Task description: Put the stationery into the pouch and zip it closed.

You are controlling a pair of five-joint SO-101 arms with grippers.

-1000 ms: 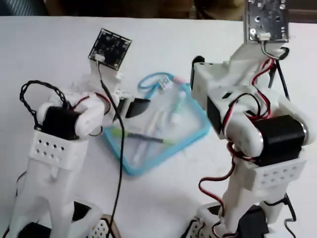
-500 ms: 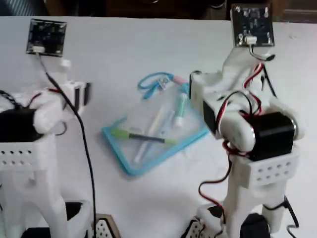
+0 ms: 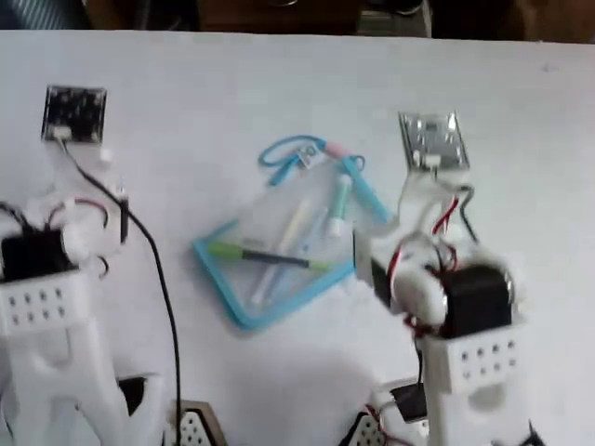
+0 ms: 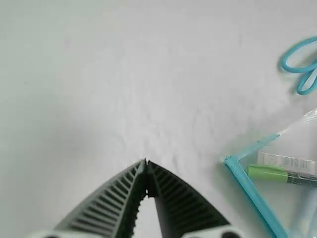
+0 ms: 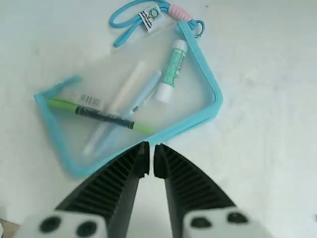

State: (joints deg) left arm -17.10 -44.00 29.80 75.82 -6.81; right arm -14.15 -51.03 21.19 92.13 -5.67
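Flat on the matte white table (image 3: pixel 279 74): a soft rectangular pouch (image 3: pixel 251 223) of clear, glossy plastic, edged on three sides with a blue zip band. Within its outline, a thin green-and-black pen (image 3: pixel 270 257) lying crosswise, two pale slim pens (image 5: pixel 122 94) lengthwise, and a stubby green-and-white glue stick (image 5: pixel 171 69) toward the far edge. At the pouch's far corner, a pink pull tab (image 5: pixel 179 11) and a looped blue cord (image 5: pixel 113 21) trailing onto bare tabletop. Near the pouch's near long edge, the right gripper (image 5: pixel 147 157): dark ribbed jaws clenched to a hairline gap, grasping nothing. Well apart from the pouch, off the corner nearest the left arm and over bare table, the left gripper (image 4: pixel 146 171): ribbed tips pressed together, likewise grasping nothing. Wide smooth tabletop beyond the pouch's far side and along both flanks, out to the dark table edge.
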